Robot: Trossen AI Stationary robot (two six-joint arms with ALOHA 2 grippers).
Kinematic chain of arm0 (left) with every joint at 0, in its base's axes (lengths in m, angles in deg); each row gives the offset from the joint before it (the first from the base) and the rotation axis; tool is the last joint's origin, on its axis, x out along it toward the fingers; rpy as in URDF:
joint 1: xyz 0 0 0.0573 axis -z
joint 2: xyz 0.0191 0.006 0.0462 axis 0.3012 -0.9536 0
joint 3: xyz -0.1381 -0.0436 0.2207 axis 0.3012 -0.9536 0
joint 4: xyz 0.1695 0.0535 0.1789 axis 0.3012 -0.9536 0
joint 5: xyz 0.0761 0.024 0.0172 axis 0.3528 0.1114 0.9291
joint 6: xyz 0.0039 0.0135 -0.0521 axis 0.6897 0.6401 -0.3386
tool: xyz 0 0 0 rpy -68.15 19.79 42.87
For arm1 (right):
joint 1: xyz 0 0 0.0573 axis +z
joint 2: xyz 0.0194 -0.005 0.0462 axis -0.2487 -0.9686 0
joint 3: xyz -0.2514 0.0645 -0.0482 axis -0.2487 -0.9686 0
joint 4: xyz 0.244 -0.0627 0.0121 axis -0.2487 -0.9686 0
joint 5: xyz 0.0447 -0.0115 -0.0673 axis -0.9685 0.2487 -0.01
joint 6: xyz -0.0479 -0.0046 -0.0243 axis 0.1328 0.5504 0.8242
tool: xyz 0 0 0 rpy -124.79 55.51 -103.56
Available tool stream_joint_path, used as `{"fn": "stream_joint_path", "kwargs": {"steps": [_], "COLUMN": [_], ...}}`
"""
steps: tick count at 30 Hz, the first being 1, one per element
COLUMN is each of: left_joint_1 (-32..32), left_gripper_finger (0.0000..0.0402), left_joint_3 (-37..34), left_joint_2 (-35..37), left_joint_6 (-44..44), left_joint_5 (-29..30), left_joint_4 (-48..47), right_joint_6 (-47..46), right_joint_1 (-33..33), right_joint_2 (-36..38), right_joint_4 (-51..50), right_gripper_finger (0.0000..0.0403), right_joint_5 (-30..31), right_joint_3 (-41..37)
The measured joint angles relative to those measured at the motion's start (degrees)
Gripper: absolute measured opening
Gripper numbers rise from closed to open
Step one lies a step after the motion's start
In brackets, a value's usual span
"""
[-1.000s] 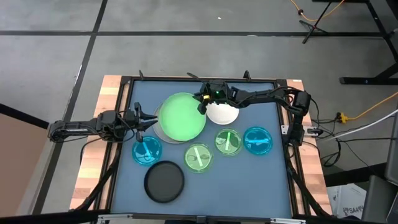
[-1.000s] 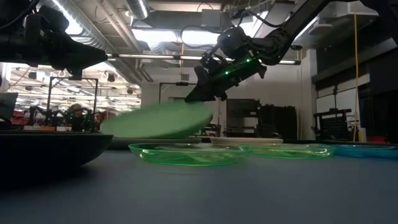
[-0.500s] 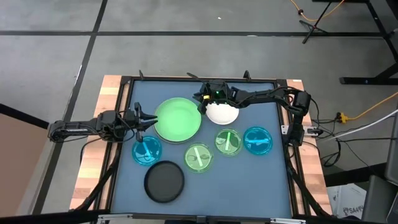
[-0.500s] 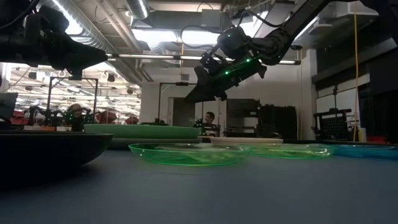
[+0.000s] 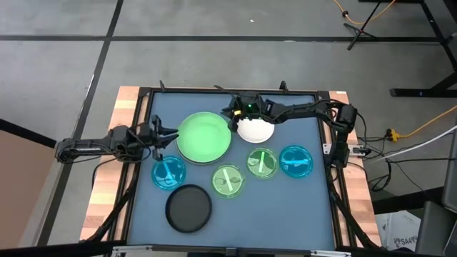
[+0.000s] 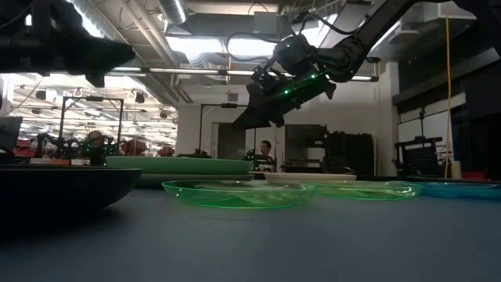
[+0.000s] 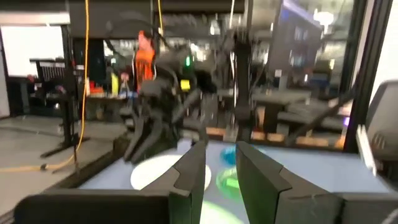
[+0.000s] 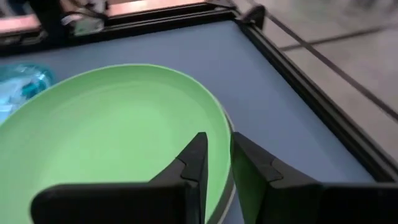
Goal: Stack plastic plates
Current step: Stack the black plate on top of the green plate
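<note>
Seven plates are being shown from above, with an eighth only as a grey rim (image 8: 227, 158) under the big light green plate (image 5: 204, 137), seen from the right wrist. One large light green plate is lying flat on that grey one. One white plate (image 5: 255, 130) is sitting just beside it on the right-arm side. Two small green plates (image 5: 228, 180) (image 5: 262, 161) are lying nearer the front edge than the light green plate, and two small blue plates (image 5: 168, 172) (image 5: 295, 161) are flanking them. One black plate (image 5: 188, 208) is lying furthest toward the front. Nothing is being held in any plate.

The right gripper (image 5: 233, 118) is being held above the light green plate's rim, its fingers (image 8: 196, 158) slightly apart and empty. The left gripper (image 5: 167, 135) is being held just outside the plate's opposite rim, fingers (image 7: 189, 174) a little apart and empty.
</note>
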Motion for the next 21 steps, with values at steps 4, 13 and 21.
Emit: {"fn": "stream_joint_path", "kwargs": {"steps": [4, 13, 21], "left_joint_1": [0.00, 0.02, 0.04], "left_gripper_finger": [0.0082, 0.0082, 0.0082], "left_joint_3": [0.02, 1.98, 7.42], "left_joint_2": [-0.01, -2.85, -11.38], "left_joint_6": [-1.32, -6.29, -7.60], "left_joint_5": [-0.10, -0.38, -0.51], "left_joint_4": [2.46, 3.45, 3.45], "right_joint_6": [4.09, 16.24, 23.32], "right_joint_1": [0.02, 0.02, 0.04], "right_joint_2": [1.40, 10.30, 18.89], "right_joint_4": [-0.51, -11.59, -24.58], "right_gripper_finger": [0.0060, 0.0060, 0.0060], "right_joint_5": [-3.06, -2.51, 8.11], "right_joint_3": [-0.02, -0.02, 0.00]}}
